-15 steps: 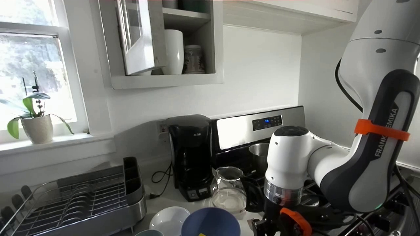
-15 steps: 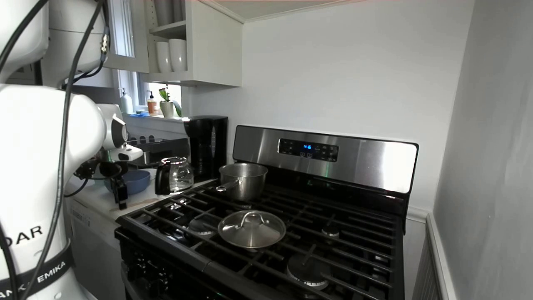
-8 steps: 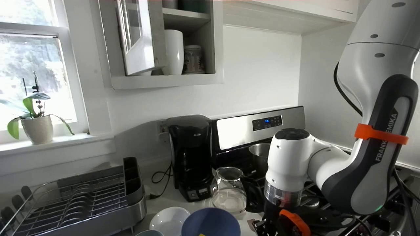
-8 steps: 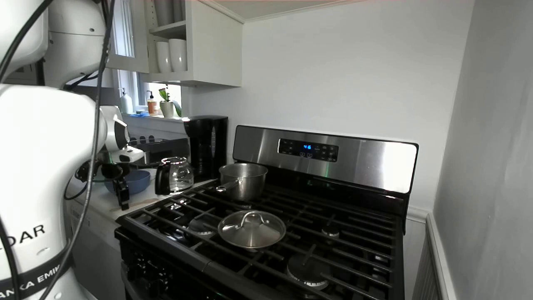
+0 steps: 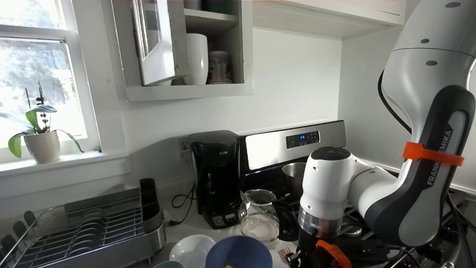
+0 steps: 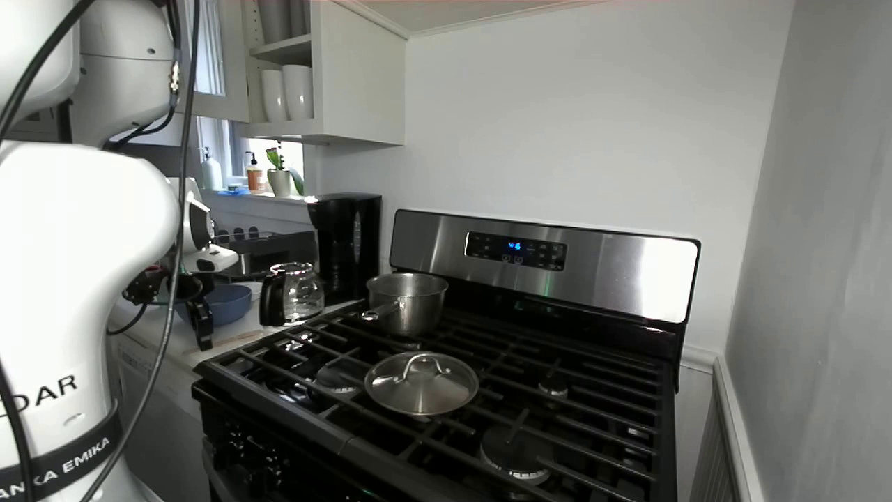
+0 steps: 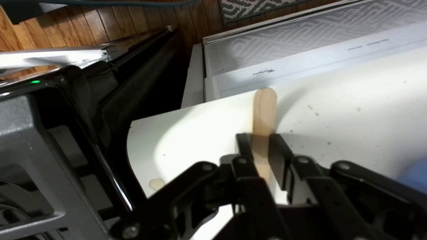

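My gripper (image 7: pixel 259 143) has its two black fingers close together, one on each side of the handle of a wooden fork (image 7: pixel 264 113). The narrow gap about matches the handle's width. The fork lies on the white counter (image 7: pixel 206 120), its rounded handle end at the counter's front edge. In an exterior view the fork's tines (image 5: pixel 285 252) show beside the gripper (image 5: pixel 296 258), near the blue bowl (image 5: pixel 238 251). In an exterior view the gripper (image 6: pixel 202 331) is low over the counter, partly hidden by the arm. The fork's middle is hidden by the fingers.
A glass coffee pot (image 5: pixel 260 216) stands behind the gripper, with a black coffee maker (image 5: pixel 215 178) beyond. A white bowl (image 5: pixel 192 251) and dish rack (image 5: pixel 89 223) stand further off. The stove (image 6: pixel 488 348) beside the counter bears a saucepan (image 6: pixel 411 307) and a lid (image 6: pixel 421 383).
The arm has come slightly lower over the second. The gripper's fingers have drawn together, and more of the fork's tines show beside them. The other objects have not moved.
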`<state>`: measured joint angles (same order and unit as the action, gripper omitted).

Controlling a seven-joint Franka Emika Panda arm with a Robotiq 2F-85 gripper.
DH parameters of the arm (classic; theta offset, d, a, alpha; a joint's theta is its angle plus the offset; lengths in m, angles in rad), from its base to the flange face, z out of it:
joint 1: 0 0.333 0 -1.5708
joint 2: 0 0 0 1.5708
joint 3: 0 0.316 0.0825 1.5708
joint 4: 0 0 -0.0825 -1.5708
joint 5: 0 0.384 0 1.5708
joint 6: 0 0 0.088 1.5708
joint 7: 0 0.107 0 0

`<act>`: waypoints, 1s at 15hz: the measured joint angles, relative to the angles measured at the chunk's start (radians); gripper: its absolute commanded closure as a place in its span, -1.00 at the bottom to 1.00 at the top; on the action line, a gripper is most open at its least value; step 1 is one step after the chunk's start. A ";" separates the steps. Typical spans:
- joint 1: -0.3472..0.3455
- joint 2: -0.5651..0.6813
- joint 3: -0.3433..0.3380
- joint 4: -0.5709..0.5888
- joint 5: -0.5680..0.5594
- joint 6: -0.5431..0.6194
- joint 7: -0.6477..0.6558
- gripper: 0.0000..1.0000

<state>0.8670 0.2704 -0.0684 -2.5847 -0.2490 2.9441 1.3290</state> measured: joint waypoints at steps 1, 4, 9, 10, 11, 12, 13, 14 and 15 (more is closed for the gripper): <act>0.000 0.000 0.000 0.000 0.000 0.000 0.000 0.30; 0.000 0.001 0.000 0.000 0.000 0.000 0.000 0.09; 0.001 0.004 0.000 0.000 0.000 0.000 0.000 0.06; 0.002 0.004 0.000 0.000 0.000 0.000 0.000 0.09; 0.002 0.004 0.001 0.000 0.000 0.001 0.000 0.13; 0.002 0.005 0.001 0.001 0.000 0.001 0.000 0.12; 0.002 0.005 0.002 0.002 0.000 0.001 0.000 0.18; 0.003 0.006 0.003 0.004 0.000 0.001 0.000 0.18; 0.004 0.008 0.004 0.007 0.000 0.001 0.000 0.20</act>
<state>0.8708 0.2779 -0.0643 -2.5781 -0.2490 2.9449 1.3291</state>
